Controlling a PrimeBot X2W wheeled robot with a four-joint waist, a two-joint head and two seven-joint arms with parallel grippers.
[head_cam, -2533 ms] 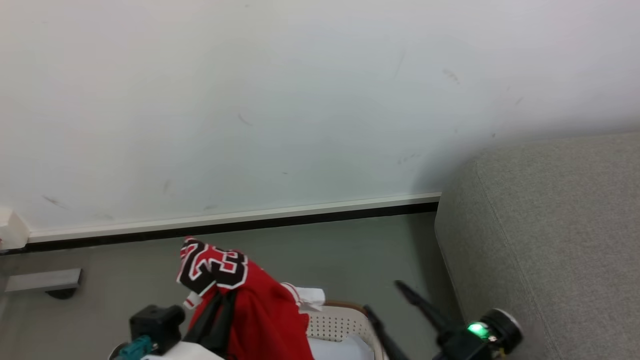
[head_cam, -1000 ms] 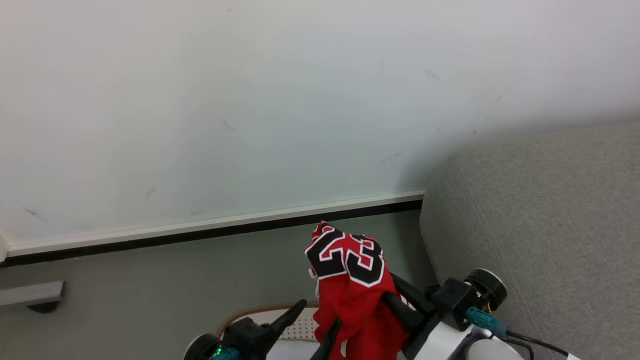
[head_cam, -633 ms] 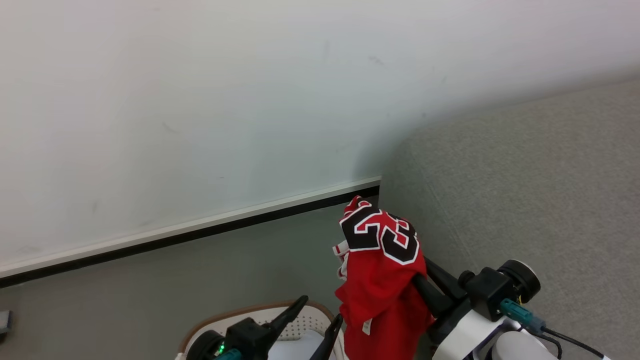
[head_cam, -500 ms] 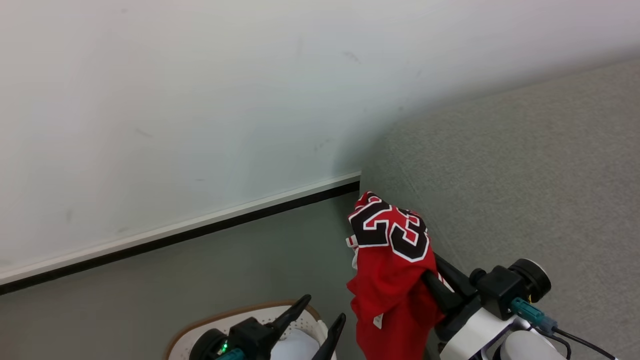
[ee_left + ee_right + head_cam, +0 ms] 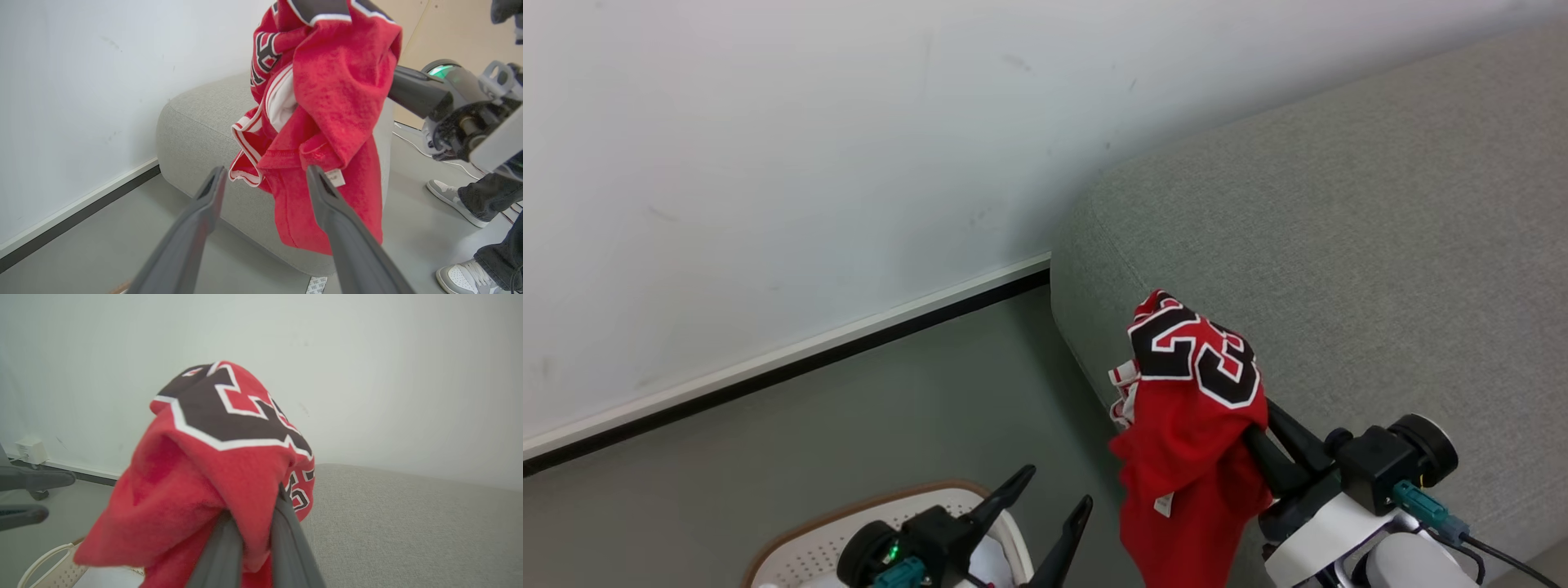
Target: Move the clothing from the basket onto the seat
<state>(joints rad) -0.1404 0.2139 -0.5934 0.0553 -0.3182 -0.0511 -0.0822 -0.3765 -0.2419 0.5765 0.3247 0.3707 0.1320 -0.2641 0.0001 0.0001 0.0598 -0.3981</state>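
I've got the right end effector point(image 5: 1258, 425) clamped on the red clothing point(image 5: 1188, 457) — the "23" garment hangs bunched in the air, just beside the seat's point(image 5: 1339, 245) rounded corner. My left end effector point(image 5: 1058, 485) stands wide open and empty, by the basket point(image 5: 792, 555).

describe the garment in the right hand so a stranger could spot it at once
Find the big light-grey sofa against the white wall. By its rounded corner the right hand pinches a bunched red garment in the air. Its black, white-edged 23 sets it apart.
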